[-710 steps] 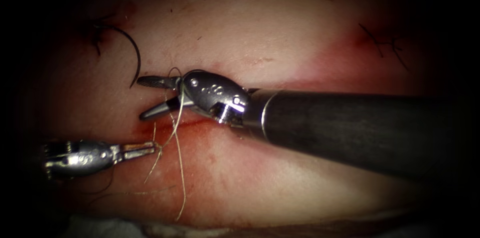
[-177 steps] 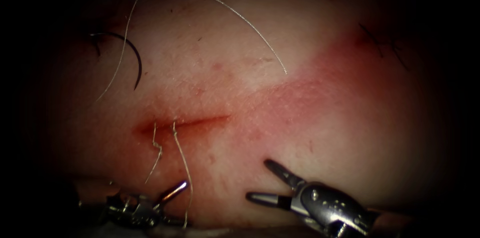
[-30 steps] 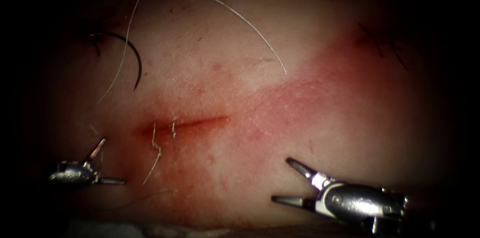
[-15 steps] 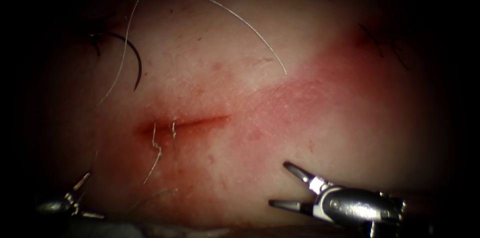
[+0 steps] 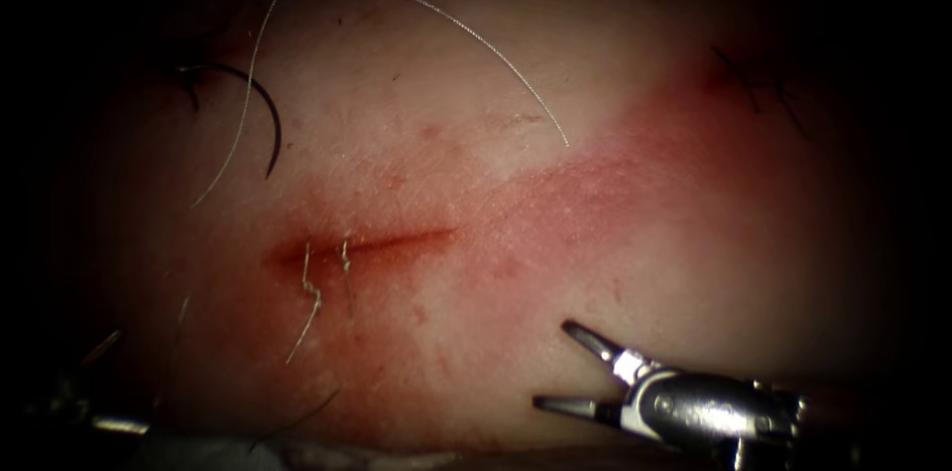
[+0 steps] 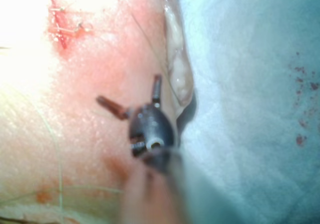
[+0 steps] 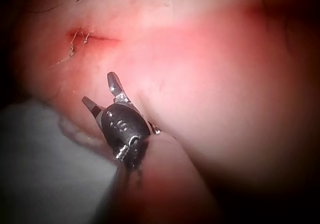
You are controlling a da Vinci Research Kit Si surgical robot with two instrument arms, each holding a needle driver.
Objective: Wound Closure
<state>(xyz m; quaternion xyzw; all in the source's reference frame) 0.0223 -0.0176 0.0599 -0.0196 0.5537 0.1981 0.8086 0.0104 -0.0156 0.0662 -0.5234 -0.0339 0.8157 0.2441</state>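
Right tool: near the lower edge of the endoscope view, right of the cut; jaws spread in a wide V, nothing between them. Its own wrist view shows the same tool with jaws apart, tips over bare tissue.
Left tool: at the dark lower-left margin of the endoscope view, faint there. Its wrist view shows it with the two jaws splayed well apart, holding nothing, close to the tissue edge beside a white cloth.
Needle: dark curve lying on the tissue surface, upper left of the cut, well apart from both tools; held by neither. Its upper end may enter the tissue; the view there is too dark to tell.
Thread: one pale strand arcs across the upper tissue; a second pale strand runs down beside the needle.
Cut: short, horizontal, with red fluid around and below it.
Cut ends of thread: two short pale tails emerge at the left part of the cut and hang downward.
Tissue: pale above, reddened toward the right.
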